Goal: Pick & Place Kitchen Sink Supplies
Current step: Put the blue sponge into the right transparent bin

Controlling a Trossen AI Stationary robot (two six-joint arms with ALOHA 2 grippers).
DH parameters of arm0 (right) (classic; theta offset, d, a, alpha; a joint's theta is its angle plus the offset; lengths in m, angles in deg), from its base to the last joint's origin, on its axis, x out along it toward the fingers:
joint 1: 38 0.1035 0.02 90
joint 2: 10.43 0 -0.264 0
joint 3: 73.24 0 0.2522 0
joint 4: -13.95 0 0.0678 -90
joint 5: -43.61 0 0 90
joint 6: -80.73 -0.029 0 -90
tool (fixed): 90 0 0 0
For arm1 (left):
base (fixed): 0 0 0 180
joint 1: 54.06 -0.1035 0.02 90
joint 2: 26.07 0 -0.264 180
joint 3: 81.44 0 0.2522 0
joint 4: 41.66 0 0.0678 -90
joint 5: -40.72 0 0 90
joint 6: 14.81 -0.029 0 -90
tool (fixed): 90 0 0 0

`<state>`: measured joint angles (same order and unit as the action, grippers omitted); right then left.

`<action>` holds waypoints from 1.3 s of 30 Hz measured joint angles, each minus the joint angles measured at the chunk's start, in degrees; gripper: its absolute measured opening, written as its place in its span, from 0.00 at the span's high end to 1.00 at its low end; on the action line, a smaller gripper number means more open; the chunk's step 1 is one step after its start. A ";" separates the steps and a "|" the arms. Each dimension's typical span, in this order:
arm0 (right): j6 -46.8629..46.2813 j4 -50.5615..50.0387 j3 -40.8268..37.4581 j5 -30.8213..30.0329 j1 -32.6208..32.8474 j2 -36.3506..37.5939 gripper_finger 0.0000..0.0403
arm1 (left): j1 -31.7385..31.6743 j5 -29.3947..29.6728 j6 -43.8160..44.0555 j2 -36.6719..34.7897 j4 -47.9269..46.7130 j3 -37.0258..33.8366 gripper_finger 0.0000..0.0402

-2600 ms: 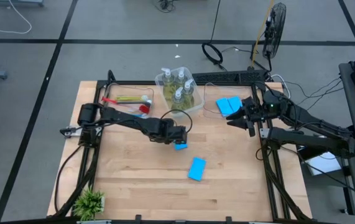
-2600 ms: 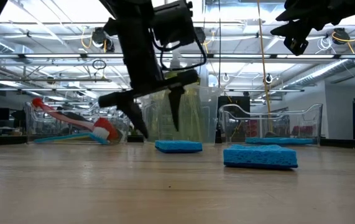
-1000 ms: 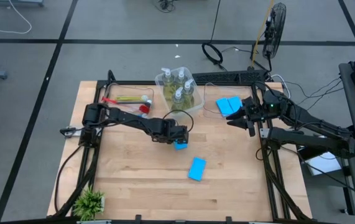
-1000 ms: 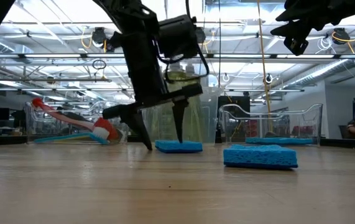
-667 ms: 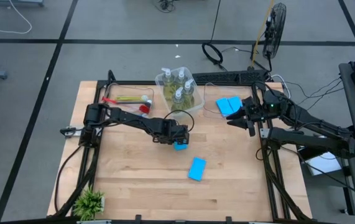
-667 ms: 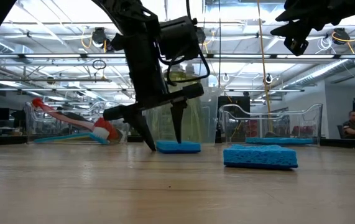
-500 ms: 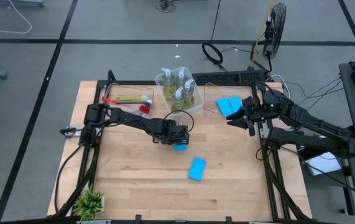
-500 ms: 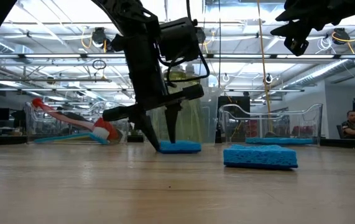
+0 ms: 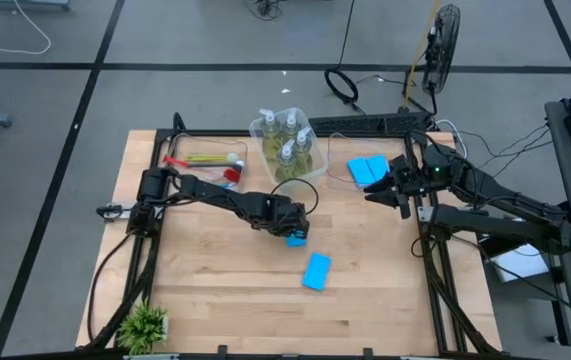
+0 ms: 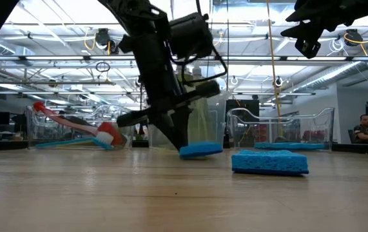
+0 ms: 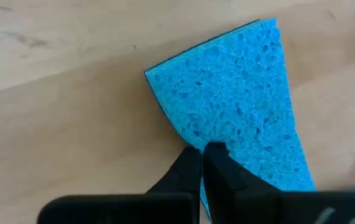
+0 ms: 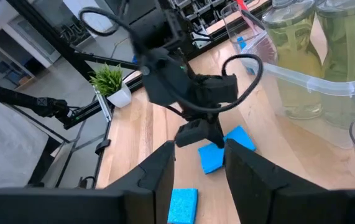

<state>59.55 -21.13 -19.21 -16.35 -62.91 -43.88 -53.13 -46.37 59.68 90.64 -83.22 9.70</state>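
We are at the picking-up step. Our left gripper [image 10: 181, 143] has its fingers pinched shut on one edge of a blue sponge [image 9: 296, 236], in the middle of the surface [image 9: 215, 290]. In the low view the sponge [image 10: 200, 150] is tipped, with one end off the wood and the gripped end low, so we think the lift has only just begun. In the left wrist view the two dark fingers [image 11: 217, 165] meet on the sponge's edge [image 11: 239, 106].

We use the bin of soap bottles [image 9: 287, 144] as our landmark. The held sponge is just in front of that bin, a little toward the middle of the surface. A second loose sponge [image 9: 316, 271] lies farther from the bin, near the held one but not touching it. On the right of the soap bin is a clear bin with two sponges [image 9: 368, 169] already inside. On the left of the soap bin is a bin with brushes [image 9: 205, 161].

Our right gripper [image 9: 402, 201] waits in the air beside the sponge bin. Its fingers [image 12: 158, 174] are a little apart and hold nothing.

Next we think we must lift the sponge higher and carry it to the sponge bin. It has to go up enough to clear the bin wall. The pinch is only on an edge, so the sponge may droop or slip.

There is lots of bare wood around the held sponge. The tight spot is near the sponge bin, where the right arm waits close by and the soap bin stands next to it. The small plant [image 9: 145, 326] is far from the soap bin, in the front left corner, out of our way.
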 joint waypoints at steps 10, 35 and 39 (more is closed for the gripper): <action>-0.68 -0.46 0.00 0.00 -0.04 -0.08 0.69 | 1.36 8.29 -8.04 -8.28 3.62 1.14 0.99; -8.19 20.17 0.02 -1.40 4.86 -19.72 0.23 | 2.07 19.61 -18.90 -14.87 21.24 1.32 1.00; -8.85 25.85 0.01 -1.38 5.78 -23.50 0.20 | 2.07 19.65 -18.83 -14.87 20.72 1.32 1.00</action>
<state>50.70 4.72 -19.20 -17.73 -57.13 -67.38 -51.06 -26.71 40.85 75.78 -62.50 11.02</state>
